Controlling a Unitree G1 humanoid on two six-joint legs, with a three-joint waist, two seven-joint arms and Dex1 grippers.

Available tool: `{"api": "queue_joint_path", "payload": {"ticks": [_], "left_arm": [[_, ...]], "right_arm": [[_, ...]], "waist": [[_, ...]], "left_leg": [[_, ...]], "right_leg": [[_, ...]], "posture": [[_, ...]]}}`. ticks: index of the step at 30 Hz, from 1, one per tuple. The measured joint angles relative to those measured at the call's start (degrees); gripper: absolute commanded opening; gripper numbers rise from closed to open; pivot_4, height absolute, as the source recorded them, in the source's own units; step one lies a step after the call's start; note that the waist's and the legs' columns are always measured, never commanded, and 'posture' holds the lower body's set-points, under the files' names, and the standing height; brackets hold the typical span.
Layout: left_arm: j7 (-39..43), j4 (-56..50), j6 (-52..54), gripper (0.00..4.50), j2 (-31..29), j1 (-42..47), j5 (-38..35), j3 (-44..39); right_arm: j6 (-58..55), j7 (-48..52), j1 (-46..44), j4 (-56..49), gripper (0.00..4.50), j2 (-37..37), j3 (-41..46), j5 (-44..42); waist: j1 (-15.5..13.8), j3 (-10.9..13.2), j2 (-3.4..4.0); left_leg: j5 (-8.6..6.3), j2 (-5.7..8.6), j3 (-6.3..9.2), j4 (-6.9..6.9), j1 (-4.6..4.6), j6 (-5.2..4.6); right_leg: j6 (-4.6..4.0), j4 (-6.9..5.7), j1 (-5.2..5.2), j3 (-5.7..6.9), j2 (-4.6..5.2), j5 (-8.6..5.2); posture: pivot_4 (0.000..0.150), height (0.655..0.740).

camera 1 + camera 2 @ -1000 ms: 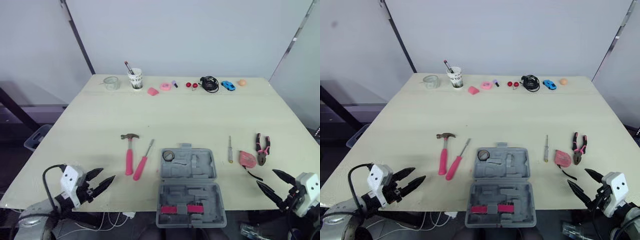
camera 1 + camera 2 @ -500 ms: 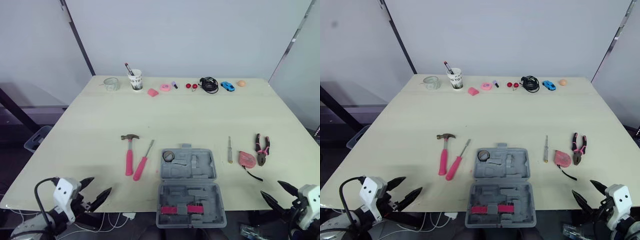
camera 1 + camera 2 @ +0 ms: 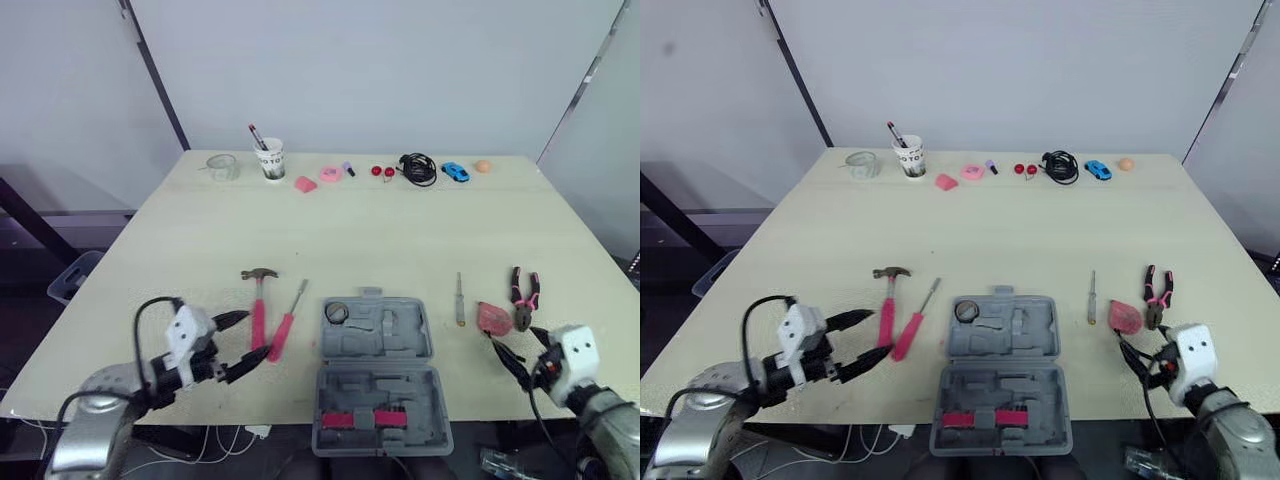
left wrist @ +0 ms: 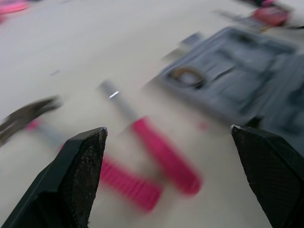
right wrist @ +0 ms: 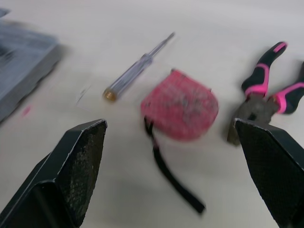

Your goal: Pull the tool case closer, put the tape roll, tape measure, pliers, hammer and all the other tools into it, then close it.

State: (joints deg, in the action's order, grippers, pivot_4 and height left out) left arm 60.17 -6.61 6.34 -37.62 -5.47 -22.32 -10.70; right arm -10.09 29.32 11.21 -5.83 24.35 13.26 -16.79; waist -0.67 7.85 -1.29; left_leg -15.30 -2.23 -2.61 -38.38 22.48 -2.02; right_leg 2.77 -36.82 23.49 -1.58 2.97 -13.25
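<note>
The grey tool case (image 3: 378,372) lies open at the table's front edge, with a tape roll (image 3: 337,312) in its far half. Left of it lie a pink-handled hammer (image 3: 259,305) and a pink-handled screwdriver (image 3: 286,322). My left gripper (image 3: 256,333) is open, its tips at the near ends of those two handles; the screwdriver (image 4: 164,159) lies between the fingers (image 4: 71,183). Right of the case lie a clear tester screwdriver (image 5: 140,64), a pink tape measure (image 5: 180,110) and pliers (image 5: 266,95). My right gripper (image 3: 510,357) is open just short of the tape measure.
Along the far edge stand a glass jar (image 3: 222,166), a paper cup with pens (image 3: 269,157), pink bits (image 3: 331,174), two red balls (image 3: 382,171), a black cable (image 3: 418,167), a blue toy car (image 3: 456,171) and an orange ball (image 3: 484,166). A grey bin (image 3: 70,275) stands on the floor, left.
Both grippers moved further in over the table: the left to the hammer and screwdriver handles, the right to the tape measure. The tools have not moved.
</note>
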Motion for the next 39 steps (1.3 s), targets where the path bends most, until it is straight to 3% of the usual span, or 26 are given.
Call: {"api": "queue_joint_path", "payload": {"ticks": [9,17,20,23,25,26,29,39], "left_arm": [[6.85,-5.36,3.32,4.42,-2.24,12.05,-1.85,8.14],[9.5,-5.62,3.79,4.42,-2.89,14.03,-2.55,9.87],[10.04,-5.96,4.12,4.5,-3.0,15.03,-2.58,10.92],[10.05,-6.22,4.3,4.5,-3.0,15.79,-2.58,11.28],[10.05,-6.22,4.34,4.5,-3.0,15.94,-2.57,11.29],[10.05,-6.22,4.34,4.5,-3.0,15.93,-2.55,11.3],[10.06,-6.2,4.17,4.5,-3.06,15.91,-2.44,11.3],[10.37,-6.04,3.21,4.5,-3.11,15.9,-2.01,11.3]], "right_arm": [[-10.8,-13.96,-2.52,-0.51,4.5,-8.79,-2.26,3.05],[-13.46,-17.26,-2.99,-1.65,4.5,-10.35,-2.27,3.57],[-13.68,-17.34,-3.33,-1.58,3.64,-10.35,-2.31,3.73],[-13.61,-16.93,-3.75,-1.46,2.23,-10.01,-3.19,4.55],[-13.5,-16.52,-3.87,-1.44,1.62,-9.82,-3.92,5.08],[-13.42,-16.2,-3.89,-1.44,1.04,-9.61,-4.33,5.33],[-12.9,-15.57,-3.91,-1.44,0.13,-8.96,-5.64,6.32],[-9.97,-13.99,-3.61,-0.26,0.13,-8.46,-6.06,7.53]], "waist": [[0.1,0.03,0.1],[1.26,0.03,0.09],[1.3,0.03,0.07],[1.41,0.03,0.08],[1.44,0.03,0.08],[1.44,0.03,0.08],[1.44,0.03,0.07],[1.41,0.03,0.07]], "left_leg": [[0.0,0.04,-0.04,0.01,0.14,0.0],[0.0,0.04,0.01,0.02,0.13,0.0],[0.0,0.04,0.01,0.01,0.13,0.0],[0.0,0.05,0.01,0.01,0.13,0.0],[0.0,0.05,0.01,0.02,0.13,0.0],[0.0,0.05,0.02,0.02,0.13,0.0],[0.0,0.04,0.02,0.01,0.13,0.0],[0.0,0.03,0.02,0.01,0.13,0.0]], "right_leg": [[-0.02,0.02,0.03,0.02,-0.12,-0.01],[0.0,0.02,0.02,0.04,-0.17,-0.01],[0.0,0.03,0.02,0.01,-0.17,-0.01],[0.0,0.03,0.02,0.01,-0.18,-0.01],[0.0,0.02,0.02,0.01,-0.2,-0.01],[0.0,0.03,0.02,0.01,-0.2,-0.01],[0.0,0.03,0.02,0.01,-0.2,-0.01],[0.0,0.03,0.02,0.0,-0.2,-0.01]], "posture": [[0.15,0.74],[0.15,0.74],[0.15,0.74],[0.15,0.74],[0.15,0.74],[0.15,0.74],[0.15,0.74],[0.15,0.74]]}}
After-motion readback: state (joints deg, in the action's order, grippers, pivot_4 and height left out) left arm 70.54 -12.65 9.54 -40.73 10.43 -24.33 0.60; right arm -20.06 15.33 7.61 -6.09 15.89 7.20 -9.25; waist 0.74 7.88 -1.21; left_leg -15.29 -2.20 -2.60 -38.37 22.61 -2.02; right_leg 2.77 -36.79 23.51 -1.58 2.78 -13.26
